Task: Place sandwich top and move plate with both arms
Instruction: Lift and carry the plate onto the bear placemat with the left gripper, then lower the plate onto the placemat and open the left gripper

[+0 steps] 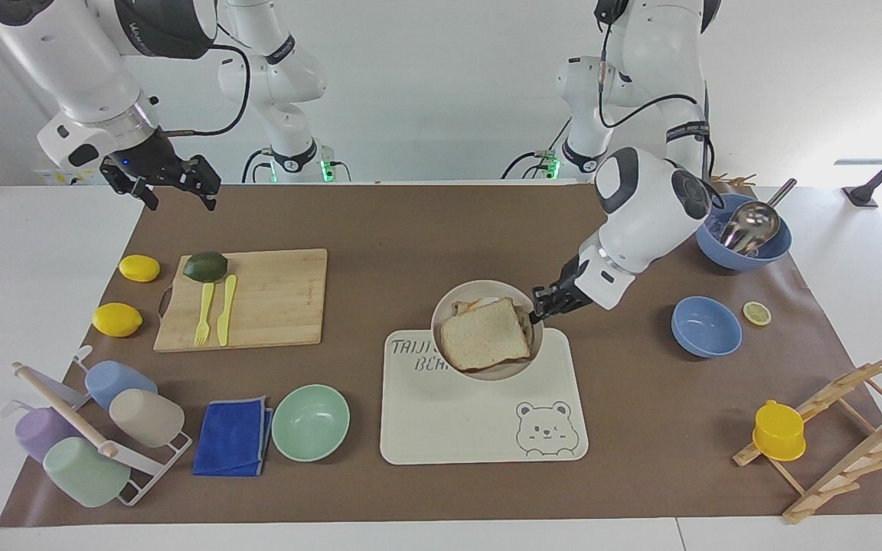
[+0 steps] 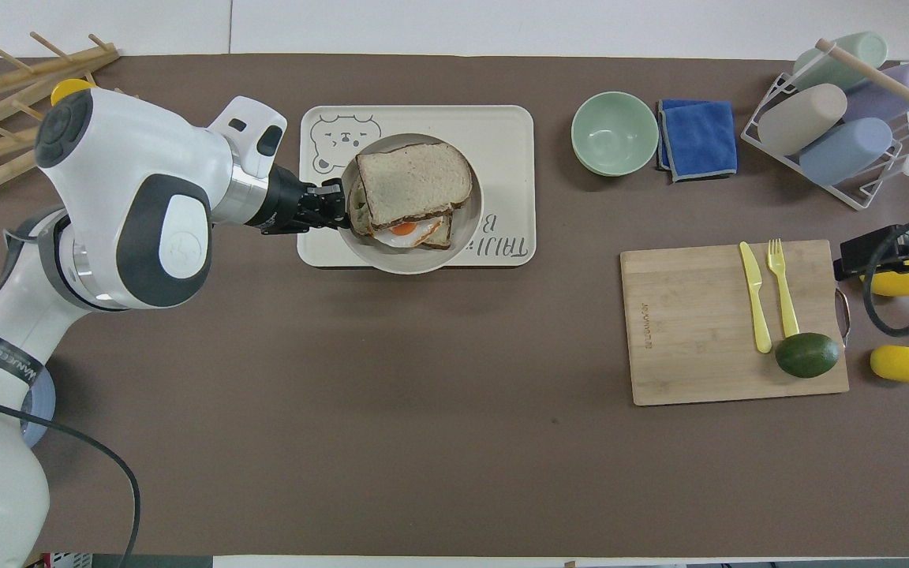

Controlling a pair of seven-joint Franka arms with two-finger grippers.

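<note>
The sandwich top, a light bread slice with a brown crust, lies on the egg toast on the small round beige plate. My left gripper is shut on the plate's rim at the left arm's side. It holds the plate in the air over the bear-print tray, covering part of the tray's lettering. My right gripper is open and empty. It hangs over the table edge at the right arm's end, near the lemons, and waits.
A cutting board carries an avocado, a yellow fork and a knife; two lemons lie beside it. A mint bowl, a blue cloth and a cup rack are farther out. Blue bowls and a wooden rack stand at the left arm's end.
</note>
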